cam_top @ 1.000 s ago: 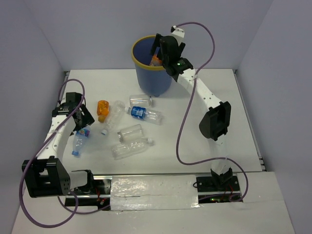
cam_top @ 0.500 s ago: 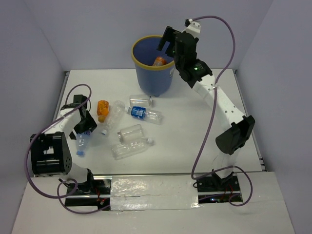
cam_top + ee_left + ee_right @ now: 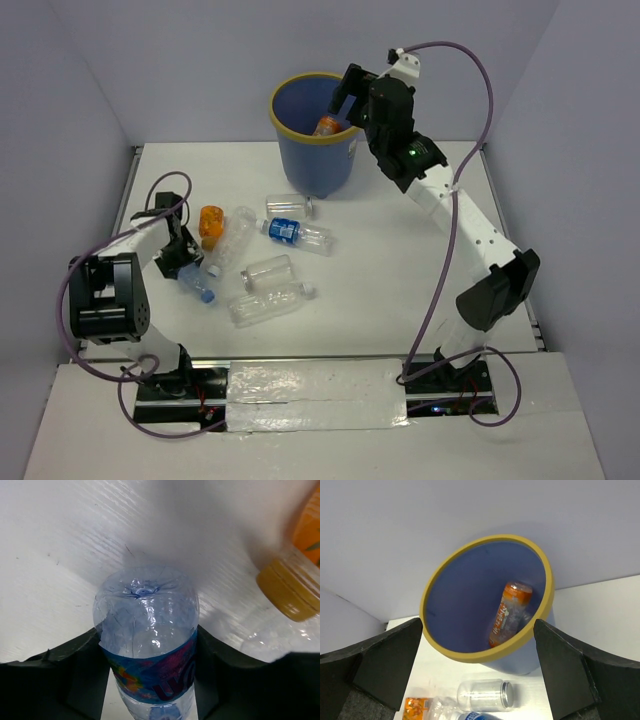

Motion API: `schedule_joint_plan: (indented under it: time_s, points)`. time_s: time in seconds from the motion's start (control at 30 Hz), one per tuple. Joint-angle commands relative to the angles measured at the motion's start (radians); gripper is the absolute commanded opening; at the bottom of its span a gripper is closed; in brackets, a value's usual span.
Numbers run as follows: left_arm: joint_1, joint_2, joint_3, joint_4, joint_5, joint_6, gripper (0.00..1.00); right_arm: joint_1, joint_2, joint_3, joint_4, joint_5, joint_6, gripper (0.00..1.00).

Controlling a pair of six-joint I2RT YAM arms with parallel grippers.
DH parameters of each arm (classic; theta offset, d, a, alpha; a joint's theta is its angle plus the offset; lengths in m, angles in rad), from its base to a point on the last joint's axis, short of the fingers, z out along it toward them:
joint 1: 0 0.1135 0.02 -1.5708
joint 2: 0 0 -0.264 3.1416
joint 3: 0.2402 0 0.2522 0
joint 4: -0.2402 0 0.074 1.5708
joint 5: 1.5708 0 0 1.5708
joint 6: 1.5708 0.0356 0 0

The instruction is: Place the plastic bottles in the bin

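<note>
One orange bottle (image 3: 509, 611) is lying inside the bin (image 3: 305, 168) at the far side, and the right gripper (image 3: 477, 625) is hanging spread open above it. The left gripper (image 3: 147, 647) is clenching the colourful-label bottle (image 3: 147, 625) at the near left — about six other bottles (image 3: 267, 272) are lying mid-table, not yet binned.

An orange bottle (image 3: 327, 125) is seen inside the bin (image 3: 305, 165), over whose rim the right gripper (image 3: 343, 100) is held with jaws spread. A blue-capped bottle (image 3: 198, 284) is clamped by the left gripper (image 3: 180, 262) on the table (image 3: 400, 280).
</note>
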Motion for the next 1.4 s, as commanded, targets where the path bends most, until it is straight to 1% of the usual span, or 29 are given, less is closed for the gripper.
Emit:
schedule_joint_plan:
  time_s: [0.0, 0.03, 0.1, 0.13, 0.17, 0.2, 0.23, 0.27, 0.33, 0.37, 0.4, 0.43, 0.47, 0.5, 0.53, 0.57, 0.6, 0.63, 0.7, 0.77, 0.87, 0.97, 1.13, 1.23, 1.3, 1.33, 1.37]
  points:
    - [0.000, -0.069, 0.057, -0.015, 0.041, 0.012, 0.63, 0.009, -0.088, -0.021, 0.035, 0.016, -0.008, 1.00]
    - [-0.002, -0.109, 0.076, -0.029, 0.047, 0.014, 0.61, 0.009, -0.096, -0.026, 0.030, 0.011, -0.006, 1.00]
    - [-0.011, -0.163, 0.155, -0.069, 0.056, 0.018, 0.60, 0.007, -0.130, -0.047, 0.024, -0.005, 0.005, 1.00]
    - [-0.019, -0.224, 0.188, -0.073, 0.061, 0.023, 0.60, 0.009, -0.149, -0.078, 0.021, -0.012, 0.008, 1.00]
    - [-0.034, -0.250, 0.257, -0.069, 0.076, 0.028, 0.60, 0.007, -0.197, -0.102, 0.024, -0.024, 0.012, 1.00]
    - [-0.043, -0.276, 0.294, -0.061, 0.087, 0.037, 0.60, 0.009, -0.223, -0.128, 0.030, -0.027, 0.011, 1.00]
    - [-0.049, -0.307, 0.338, -0.056, 0.101, 0.038, 0.60, 0.007, -0.254, -0.188, 0.039, -0.030, 0.009, 1.00]
    - [-0.060, -0.313, 0.432, -0.047, 0.120, 0.040, 0.60, 0.009, -0.283, -0.217, 0.043, -0.036, 0.005, 1.00]
    - [-0.076, -0.299, 0.530, -0.017, 0.160, 0.041, 0.60, 0.009, -0.363, -0.291, 0.018, -0.032, -0.003, 1.00]
    - [-0.089, -0.287, 0.628, -0.003, 0.170, 0.046, 0.60, 0.009, -0.390, -0.317, 0.001, -0.027, 0.002, 1.00]
    - [-0.097, -0.270, 0.673, 0.032, 0.176, 0.049, 0.60, 0.009, -0.422, -0.348, -0.013, -0.018, 0.005, 1.00]
    - [-0.121, -0.229, 0.766, 0.049, 0.183, 0.054, 0.60, 0.009, -0.496, -0.429, -0.022, -0.007, 0.014, 1.00]
    - [-0.137, -0.206, 0.814, 0.063, 0.183, 0.055, 0.60, 0.009, -0.536, -0.475, -0.022, -0.004, 0.020, 1.00]
    - [-0.140, -0.151, 0.860, 0.084, 0.188, 0.046, 0.60, 0.009, -0.574, -0.513, -0.034, 0.001, 0.025, 1.00]
    - [-0.145, -0.122, 0.950, 0.094, 0.208, 0.043, 0.60, 0.007, -0.646, -0.584, -0.046, 0.014, 0.035, 1.00]
    - [-0.154, -0.096, 0.997, 0.102, 0.211, 0.041, 0.60, 0.009, -0.676, -0.613, -0.066, 0.028, 0.037, 1.00]
    - [-0.157, -0.054, 1.030, 0.114, 0.213, 0.029, 0.60, 0.007, -0.702, -0.633, -0.130, 0.051, 0.042, 1.00]
    - [-0.161, -0.039, 1.070, 0.173, 0.228, 0.019, 0.61, 0.007, -0.750, -0.670, -0.167, 0.104, 0.048, 1.00]
    - [-0.171, 0.010, 1.097, 0.244, 0.262, -0.023, 0.61, 0.003, -0.801, -0.713, -0.250, 0.142, 0.048, 1.00]
    - [-0.200, 0.053, 1.147, 0.328, 0.283, -0.050, 0.61, 0.001, -0.872, -0.770, -0.296, 0.153, 0.055, 1.00]
    - [-0.263, 0.144, 1.216, 0.425, 0.254, -0.078, 0.64, 0.001, -0.949, -0.831, -0.378, 0.134, 0.104, 1.00]
    - [-0.319, 0.233, 1.281, 0.509, 0.239, -0.068, 0.66, 0.001, -1.013, -0.897, -0.447, 0.104, 0.152, 1.00]
    - [-0.379, 0.427, 1.454, 0.546, 0.226, -0.057, 0.67, 0.001, -1.081, -0.963, -0.559, 0.084, 0.195, 1.00]
    - [-0.387, 0.503, 1.463, 0.597, 0.231, -0.087, 0.68, 0.001, -1.111, -0.977, -0.585, 0.071, 0.216, 1.00]
    - [-0.393, 0.564, 1.477, 0.617, 0.242, -0.141, 0.68, 0.001, -1.119, -0.982, -0.588, 0.067, 0.220, 1.00]
    - [-0.395, 0.592, 1.492, 0.643, 0.239, -0.150, 0.70, 0.001, -1.118, -0.979, -0.589, 0.064, 0.220, 1.00]
    - [-0.398, 0.648, 1.514, 0.643, 0.240, -0.159, 0.75, 0.000, -1.116, -0.969, -0.594, 0.062, 0.218, 1.00]
